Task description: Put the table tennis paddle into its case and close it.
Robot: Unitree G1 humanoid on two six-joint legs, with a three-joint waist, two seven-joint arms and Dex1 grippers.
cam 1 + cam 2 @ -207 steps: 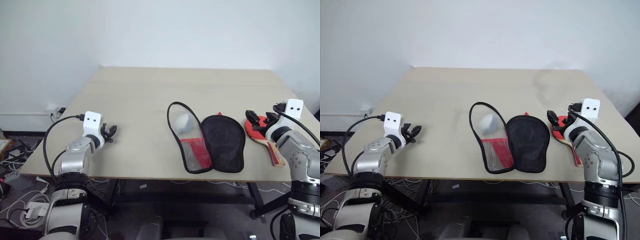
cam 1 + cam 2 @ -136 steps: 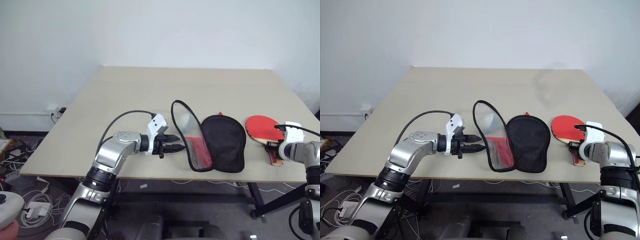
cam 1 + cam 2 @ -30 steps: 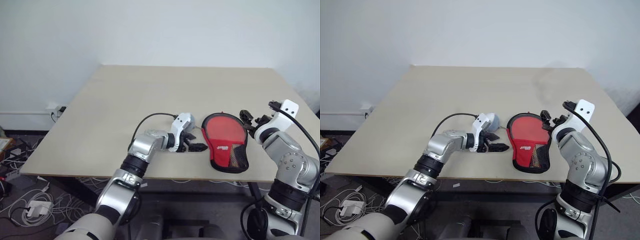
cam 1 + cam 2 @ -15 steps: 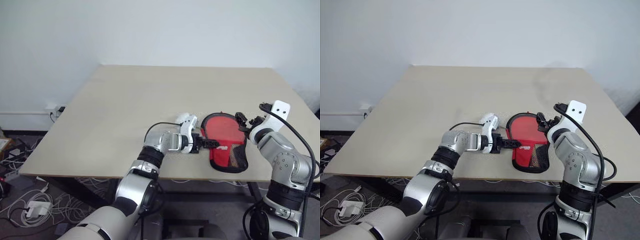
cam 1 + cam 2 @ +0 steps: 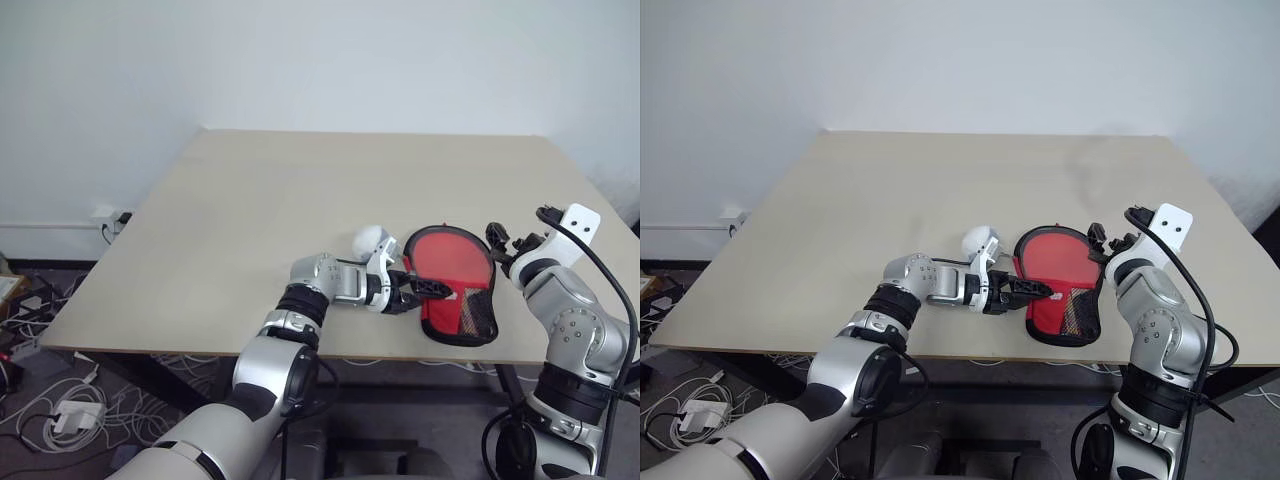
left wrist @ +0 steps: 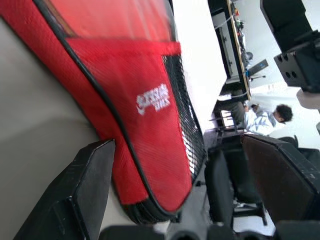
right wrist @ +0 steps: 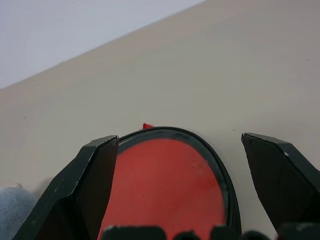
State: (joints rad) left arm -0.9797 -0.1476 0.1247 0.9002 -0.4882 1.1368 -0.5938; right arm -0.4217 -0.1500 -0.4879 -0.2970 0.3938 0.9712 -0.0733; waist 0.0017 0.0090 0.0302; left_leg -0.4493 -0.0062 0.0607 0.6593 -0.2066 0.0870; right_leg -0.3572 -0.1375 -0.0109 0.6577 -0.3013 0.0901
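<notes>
Setting: we stand at a beige table (image 5: 260,210) set against a plain white wall.
Left gripper: our left gripper (image 5: 425,287) lies low over the table near its front edge, pointing toward our right, fingers spread apart with nothing between them.
Left gripper and case: its tips sit at the left rim of the case (image 5: 455,285), over the red fabric; whether they touch it we cannot tell.
Left wrist view: between the parted fingers (image 6: 85,190) we see the case's red cloth, its small white logo and the black mesh patch.
Right gripper: our right gripper (image 5: 503,243) hangs just beyond the case's right far edge, fingers wide apart and empty.
Right wrist view: the round end of the case with its black rim lies between the two fingers (image 7: 95,180).
Case: folded shut, red side up, flat on the table, its narrow end toward the front edge.
Paddle: not to be made out; we cannot tell where it lies.
</notes>
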